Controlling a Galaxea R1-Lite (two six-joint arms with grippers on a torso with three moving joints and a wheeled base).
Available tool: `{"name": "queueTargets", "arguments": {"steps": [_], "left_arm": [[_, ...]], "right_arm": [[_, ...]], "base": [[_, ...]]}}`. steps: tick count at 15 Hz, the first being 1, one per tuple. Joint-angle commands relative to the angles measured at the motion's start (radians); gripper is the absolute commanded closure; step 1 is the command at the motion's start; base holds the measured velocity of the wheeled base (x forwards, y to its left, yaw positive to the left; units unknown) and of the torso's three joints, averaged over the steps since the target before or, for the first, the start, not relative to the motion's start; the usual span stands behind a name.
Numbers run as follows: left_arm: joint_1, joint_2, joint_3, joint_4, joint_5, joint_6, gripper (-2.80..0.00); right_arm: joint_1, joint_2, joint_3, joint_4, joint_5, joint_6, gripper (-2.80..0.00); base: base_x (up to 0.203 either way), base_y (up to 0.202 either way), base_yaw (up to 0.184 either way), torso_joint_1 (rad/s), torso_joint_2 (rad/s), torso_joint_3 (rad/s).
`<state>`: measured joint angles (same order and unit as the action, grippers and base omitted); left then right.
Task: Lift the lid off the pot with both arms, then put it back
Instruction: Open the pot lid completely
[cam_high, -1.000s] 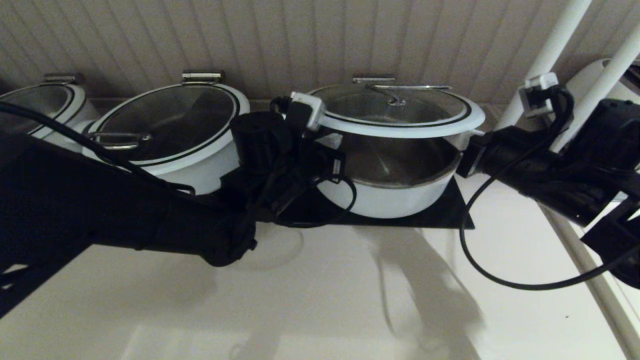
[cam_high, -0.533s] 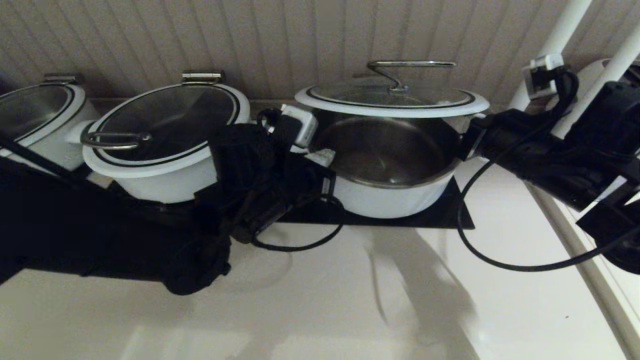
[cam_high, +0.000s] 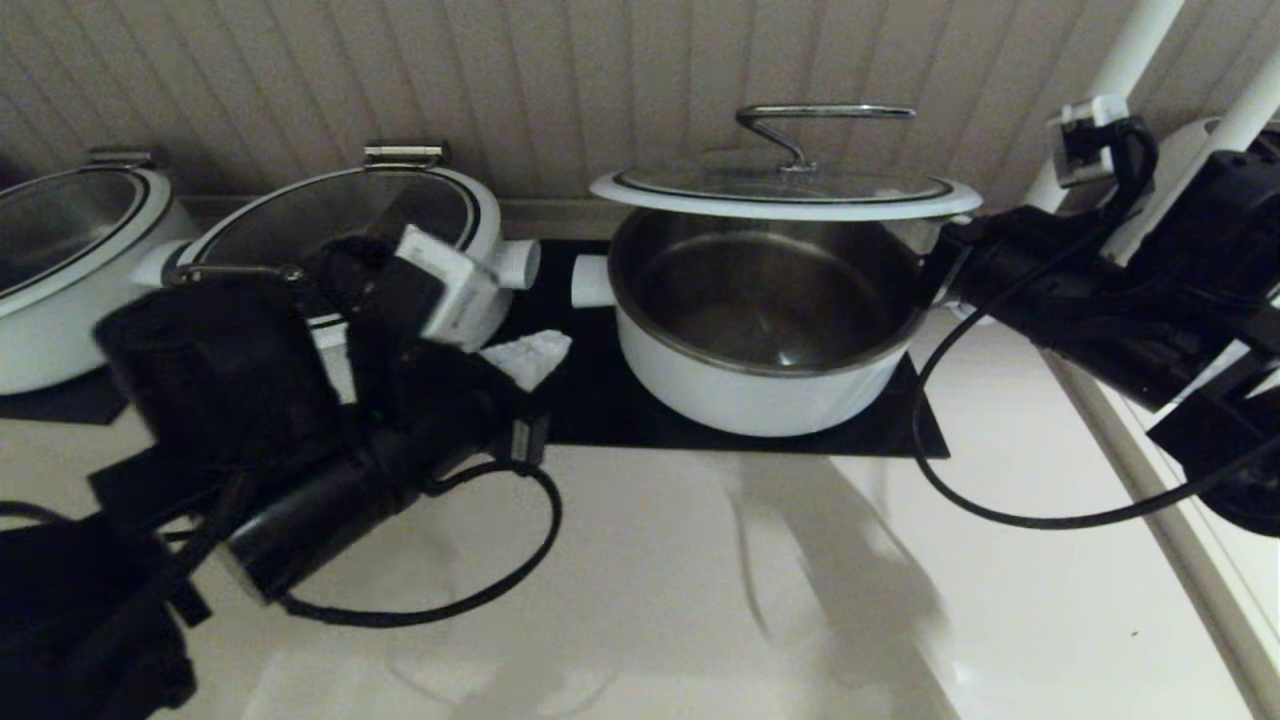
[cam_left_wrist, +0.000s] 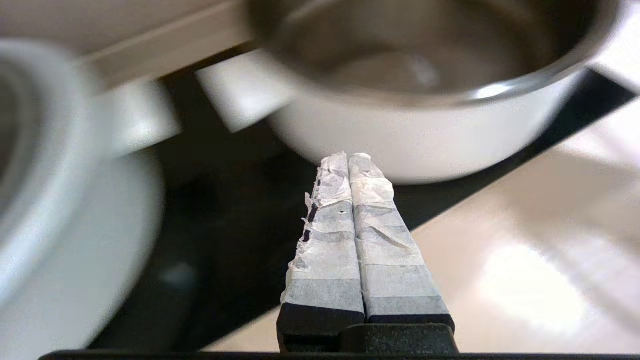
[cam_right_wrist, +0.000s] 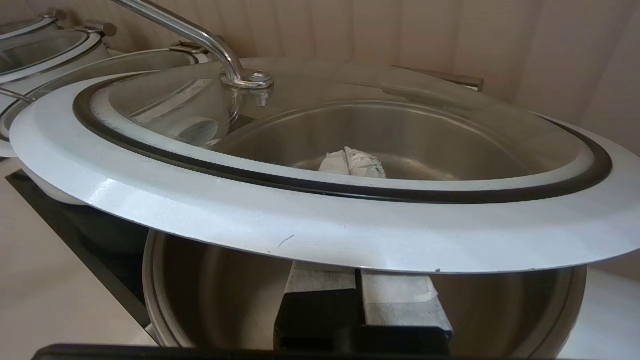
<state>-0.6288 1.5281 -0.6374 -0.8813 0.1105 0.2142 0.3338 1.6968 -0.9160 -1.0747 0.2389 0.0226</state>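
Head view, lid (cam_high: 785, 193) raised above pot (cam_high: 765, 345), apparently unlabelled

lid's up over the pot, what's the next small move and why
Probably ease the right gripper straight up a little, so the lid rises further above the pot. The lid hangs above the open pot, resting on the right gripper's shut fingers under its rim. The left gripper sits shut beside the pot, apart from the lid, giving no support.
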Motion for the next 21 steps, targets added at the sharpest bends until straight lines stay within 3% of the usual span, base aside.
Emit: {"name": "queueTargets", "arguments": {"steps": [1, 4, 6, 9, 11, 13, 16, 18, 21], "left_arm": [[0.049, -0.159, 0.051, 0.038, 0.015, 0.006, 0.00], [0.228, -0.382, 0.157, 0.219, 0.051, 0.010, 0.00], [0.283, -0.542, 0.258, 0.332, 0.043, 0.006, 0.00], [0.309, -0.758, 0.427, 0.460, -0.047, 0.005, 0.00], [0.313, -0.895, 0.531, 0.493, -0.205, 0.005, 0.00], [0.315, -1.055, 0.595, 0.558, -0.313, 0.004, 0.00], [0.314, -1.258, 0.595, 0.769, -0.349, -0.039, 0.00], [0.313, -1.252, 0.612, 0.789, -0.364, -0.154, 0.00], [0.313, -1.249, 0.609, 0.819, -0.375, -0.208, 0.00]], "right_arm": [[0.001, -0.002, -0.001, -0.007, 0.002, 0.000, 0.00], [0.001, 0.000, -0.010, -0.007, 0.002, 0.000, 0.00], [0.001, 0.000, -0.011, -0.007, 0.002, 0.000, 0.00], [0.001, 0.000, -0.017, -0.007, 0.002, 0.000, 0.00], [0.001, 0.001, -0.028, -0.005, 0.002, 0.000, 0.00], [0.001, 0.007, -0.040, -0.005, 0.002, 0.000, 0.00], [-0.001, 0.014, -0.066, -0.004, 0.003, 0.000, 0.00], [-0.001, 0.015, -0.077, -0.004, 0.003, 0.001, 0.00], [-0.001, 0.015, -0.075, -0.004, 0.003, 0.002, 0.00]], "base": [[0.000, 0.000, 0.000, 0.000, 0.00, 0.000], [0.000, 0.000, 0.000, 0.000, 0.00, 0.000], [0.000, 0.000, 0.000, 0.000, 0.00, 0.000], [0.000, 0.000, 0.000, 0.000, 0.00, 0.000], [0.000, 0.000, 0.000, 0.000, 0.00, 0.000], [0.000, 0.000, 0.000, 0.000, 0.00, 0.000], [0.000, 0.000, 0.000, 0.000, 0.00, 0.000], [0.000, 0.000, 0.000, 0.000, 0.00, 0.000], [0.000, 0.000, 0.000, 0.000, 0.00, 0.000]]}}
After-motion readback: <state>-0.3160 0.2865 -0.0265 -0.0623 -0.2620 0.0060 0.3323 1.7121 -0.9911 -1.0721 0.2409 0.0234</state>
